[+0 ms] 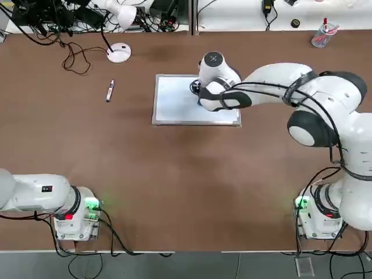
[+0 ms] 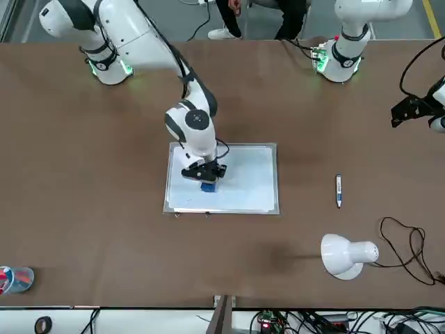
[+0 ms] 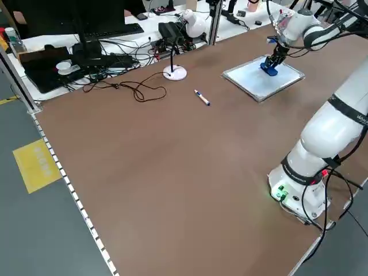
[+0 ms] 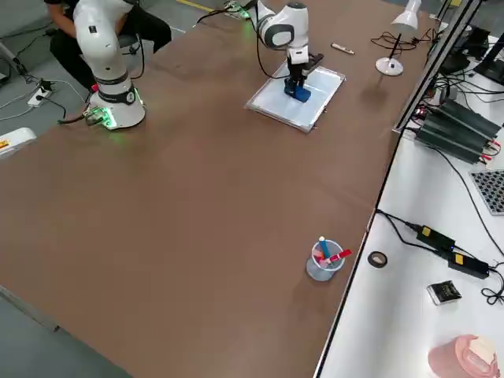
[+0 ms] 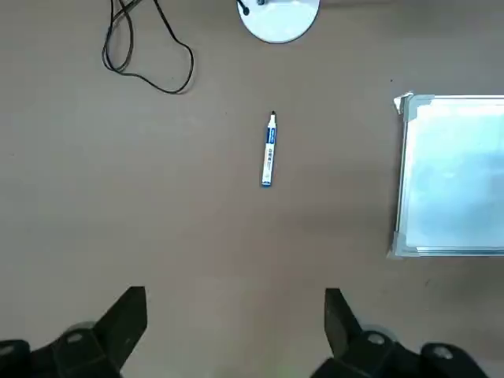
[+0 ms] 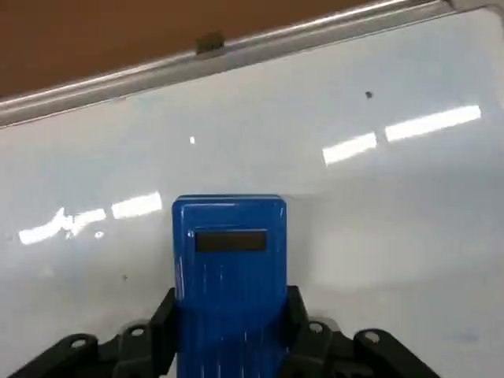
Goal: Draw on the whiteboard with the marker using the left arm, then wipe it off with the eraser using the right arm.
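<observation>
The whiteboard (image 1: 174,102) (image 2: 243,181) lies flat at mid-table, and its surface looks blank. My right gripper (image 2: 206,174) (image 6: 228,315) is shut on the blue eraser (image 2: 208,186) (image 6: 228,260) (image 3: 269,69) and holds it flat against the board's surface. In the top view, the right arm's wrist hides the eraser. The marker (image 1: 109,91) (image 2: 338,191) (image 5: 268,151) lies by itself on the table to the left of the board, capped. My left gripper (image 5: 232,315) hangs high over the table's left side, open and holding nothing, well away from the marker.
A white desk lamp (image 1: 119,52) (image 2: 348,256) with a looped black cable (image 1: 75,58) stands beyond the marker. A clear cup (image 1: 322,35) (image 4: 324,260) with red items sits at the far right corner. A person's legs (image 2: 264,14) show behind the arm bases.
</observation>
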### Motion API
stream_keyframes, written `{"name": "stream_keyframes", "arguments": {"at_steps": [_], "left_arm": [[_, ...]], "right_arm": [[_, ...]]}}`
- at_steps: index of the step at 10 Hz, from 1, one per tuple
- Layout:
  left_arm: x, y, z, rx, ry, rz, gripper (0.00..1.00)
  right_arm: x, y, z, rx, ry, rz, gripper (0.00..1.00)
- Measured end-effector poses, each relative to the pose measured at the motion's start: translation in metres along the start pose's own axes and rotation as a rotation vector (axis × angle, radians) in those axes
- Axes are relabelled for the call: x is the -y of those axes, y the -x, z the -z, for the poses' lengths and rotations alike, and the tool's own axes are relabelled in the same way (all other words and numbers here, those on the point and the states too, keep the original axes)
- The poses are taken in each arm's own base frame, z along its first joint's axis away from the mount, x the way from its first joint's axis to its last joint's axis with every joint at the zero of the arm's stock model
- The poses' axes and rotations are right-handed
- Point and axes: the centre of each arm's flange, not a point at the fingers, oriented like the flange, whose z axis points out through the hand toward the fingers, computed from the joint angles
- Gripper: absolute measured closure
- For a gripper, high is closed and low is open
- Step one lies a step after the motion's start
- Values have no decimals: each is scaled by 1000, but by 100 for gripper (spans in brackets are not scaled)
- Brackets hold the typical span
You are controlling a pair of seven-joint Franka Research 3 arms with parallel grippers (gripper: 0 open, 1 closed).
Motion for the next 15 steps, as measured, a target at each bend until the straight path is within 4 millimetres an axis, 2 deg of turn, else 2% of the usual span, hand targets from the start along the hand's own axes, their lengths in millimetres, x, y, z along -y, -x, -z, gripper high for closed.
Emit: {"name": "stream_keyframes", "arguments": {"at_steps": [4, 9, 12, 15], "left_arm": [[0, 0, 0, 0, 0, -1, 0], [0, 0, 0, 0, 0, -1, 0], [0, 0, 0, 0, 0, -1, 0], [-1, 0, 0, 0, 0, -1, 0]], "right_arm": [[33, 24, 0, -11, -30, -22, 44], [63, 47, 1, -19, -61, -47, 44], [69, 53, 3, -20, -69, -60, 44], [68, 48, 5, -18, -60, -61, 44]]}}
